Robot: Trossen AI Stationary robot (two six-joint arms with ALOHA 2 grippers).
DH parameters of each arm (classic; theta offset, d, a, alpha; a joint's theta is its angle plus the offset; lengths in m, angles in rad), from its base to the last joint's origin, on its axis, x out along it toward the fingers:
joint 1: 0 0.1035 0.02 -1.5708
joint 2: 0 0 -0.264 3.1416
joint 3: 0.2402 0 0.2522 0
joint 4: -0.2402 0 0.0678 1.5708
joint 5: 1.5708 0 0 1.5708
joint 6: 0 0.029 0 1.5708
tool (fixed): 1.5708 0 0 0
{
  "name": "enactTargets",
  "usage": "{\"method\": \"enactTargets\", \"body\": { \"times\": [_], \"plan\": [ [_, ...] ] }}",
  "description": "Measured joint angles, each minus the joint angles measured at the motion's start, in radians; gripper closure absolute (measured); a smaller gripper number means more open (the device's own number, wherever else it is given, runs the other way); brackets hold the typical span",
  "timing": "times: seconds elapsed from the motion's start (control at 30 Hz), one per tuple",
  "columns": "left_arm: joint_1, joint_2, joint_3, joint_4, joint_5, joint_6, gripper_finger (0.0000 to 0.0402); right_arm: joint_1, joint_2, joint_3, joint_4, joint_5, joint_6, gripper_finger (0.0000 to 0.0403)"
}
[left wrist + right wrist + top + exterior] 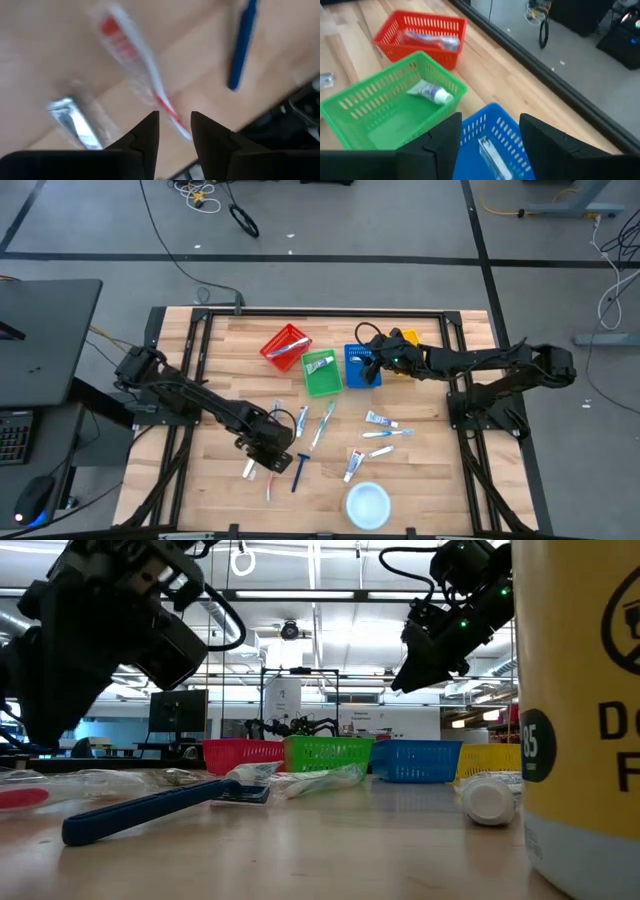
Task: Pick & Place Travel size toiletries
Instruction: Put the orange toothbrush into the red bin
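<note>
My left gripper [266, 446] [175, 125] is open just above the table's near middle. Its fingertips stand on either side of the end of a wrapped white toothbrush with red marks [150, 75]. A blue-handled razor [242, 45] [299, 470] lies beside it, and a small silvery packet [75, 120] on the other side. My right gripper [366, 368] [490, 132] is open and empty above the blue basket [495, 125], which holds one small item [490, 155]. The green basket [385, 110] holds a white tube [432, 92]. The red basket [420, 30] holds a wrapped item. More tubes [380, 420] and toothbrushes [322, 425] lie flat on the table.
A yellow basket [408, 340] stands right of the blue one. The round white top of a container shows near the front edge. In the low view this large yellow and white container [580, 710] stands close at the right. Dark frame rails [455, 380] run along the table's sides.
</note>
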Motion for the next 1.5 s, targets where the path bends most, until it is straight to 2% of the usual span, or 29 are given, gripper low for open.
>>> {"method": "enactTargets", "body": {
  "times": [0.07,0.33,0.57,0.83,1.0,1.13,1.5],
  "plan": [
    [0.0,-0.004,-0.001,-0.011,-0.016,-0.007,0.0277,0.0,0.0,0.0,0.025,0.0,-0.015,0.0192],
    [-0.008,-0.002,0.0,-0.009,-0.046,0.136,0.0267,0.0,0.0,0.0,0.103,0.001,-0.073,0.0192],
    [-0.012,0.0,-0.021,-0.007,-0.075,0.078,0.0236,-0.002,0.0,0.0,0.16,0.001,-0.149,0.0192],
    [-0.037,0.001,-0.035,-0.004,-0.138,0.056,0.0204,-0.032,0.0,0.0,0.178,-0.001,-0.148,0.0192],
    [-0.052,0.001,-0.035,-0.002,-0.197,0.058,0.0202,-0.045,0.0,0.0,0.178,-0.01,-0.115,0.0192],
    [-0.057,0.001,-0.035,-0.002,-0.233,0.053,0.0202,-0.047,0.0,0.0,0.178,-0.073,-0.115,0.0192],
    [-0.067,0.001,-0.035,-0.004,-0.25,0.04,0.0202,-0.048,0.0,0.0,0.185,-0.079,-0.111,0.0192]
  ]
}}
